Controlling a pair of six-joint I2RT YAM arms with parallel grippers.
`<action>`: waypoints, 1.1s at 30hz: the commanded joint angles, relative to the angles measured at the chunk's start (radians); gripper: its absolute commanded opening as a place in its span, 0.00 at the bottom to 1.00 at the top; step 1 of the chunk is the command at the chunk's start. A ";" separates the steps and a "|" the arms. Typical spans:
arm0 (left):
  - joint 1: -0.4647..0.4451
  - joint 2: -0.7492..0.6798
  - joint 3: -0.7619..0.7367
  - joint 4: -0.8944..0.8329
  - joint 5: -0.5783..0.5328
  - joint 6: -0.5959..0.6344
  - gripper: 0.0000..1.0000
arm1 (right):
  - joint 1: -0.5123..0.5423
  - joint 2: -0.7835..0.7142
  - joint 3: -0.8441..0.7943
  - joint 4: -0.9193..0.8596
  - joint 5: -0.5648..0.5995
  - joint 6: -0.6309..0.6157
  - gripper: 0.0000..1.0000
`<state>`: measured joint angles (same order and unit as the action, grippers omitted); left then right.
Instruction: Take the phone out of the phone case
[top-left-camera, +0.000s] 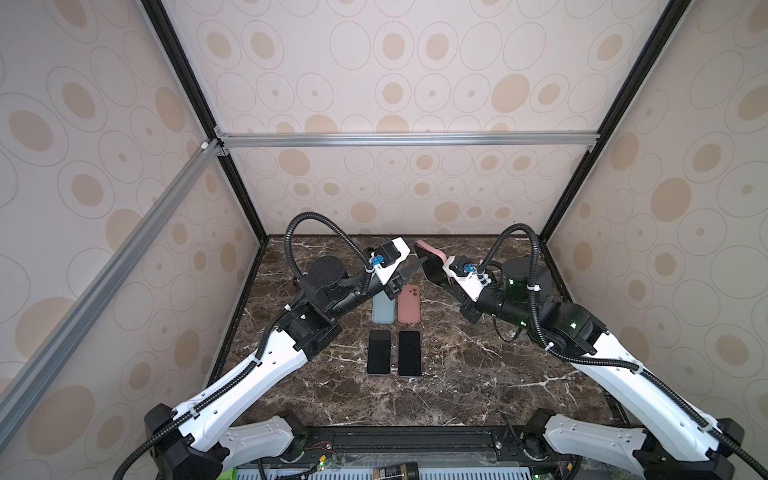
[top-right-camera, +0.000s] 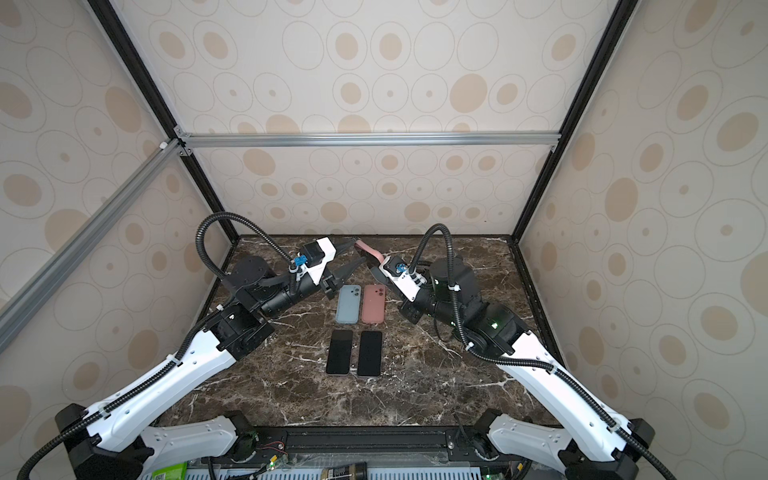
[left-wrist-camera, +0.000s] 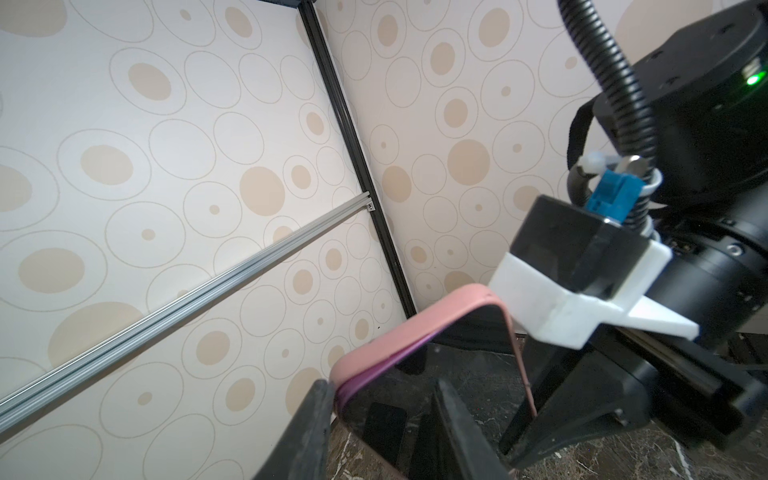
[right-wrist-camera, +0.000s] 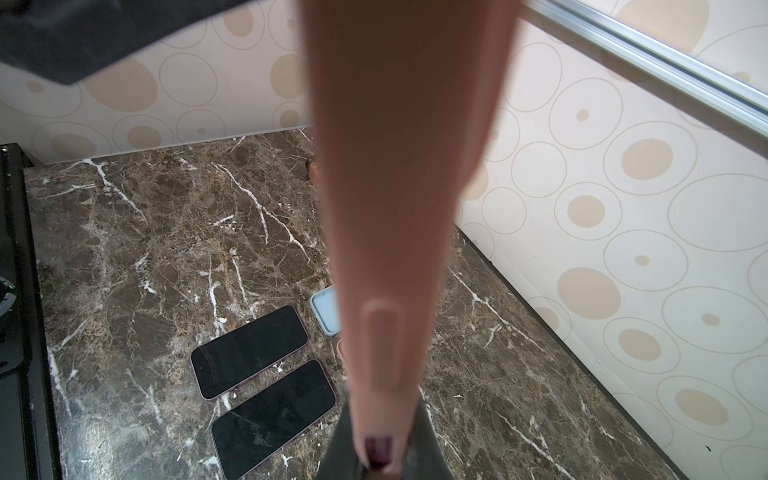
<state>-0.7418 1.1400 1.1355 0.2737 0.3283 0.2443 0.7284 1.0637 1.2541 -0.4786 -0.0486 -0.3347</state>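
The right tool (right-wrist-camera: 384, 457) clamps the lower end of the pink case (left-wrist-camera: 415, 322), phone (left-wrist-camera: 469, 353) inside, high over the bench (top-left-camera: 478, 374). The left tool (left-wrist-camera: 382, 386) stands half open astride its top corner. A hard peel could twist it from that thin grip and drop it.

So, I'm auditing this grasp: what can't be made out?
Right wrist view: the blurred held pink phone case hides most of the blue case.
Both top views: whether the left gripper pinches it; too small.
Left wrist view: one end of it, cut by the edge.
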 joint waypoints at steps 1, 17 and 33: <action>-0.007 -0.025 0.000 0.044 -0.005 0.023 0.39 | 0.007 -0.021 0.011 0.069 0.007 -0.017 0.00; -0.008 -0.004 0.004 0.030 0.033 0.020 0.27 | 0.007 -0.005 0.018 0.063 -0.050 -0.035 0.00; -0.008 0.036 0.061 -0.109 0.212 0.044 0.24 | 0.009 0.031 0.061 0.039 -0.191 -0.089 0.00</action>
<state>-0.7223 1.1450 1.1553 0.2321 0.3702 0.2558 0.7151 1.0809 1.2709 -0.5034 -0.1135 -0.3500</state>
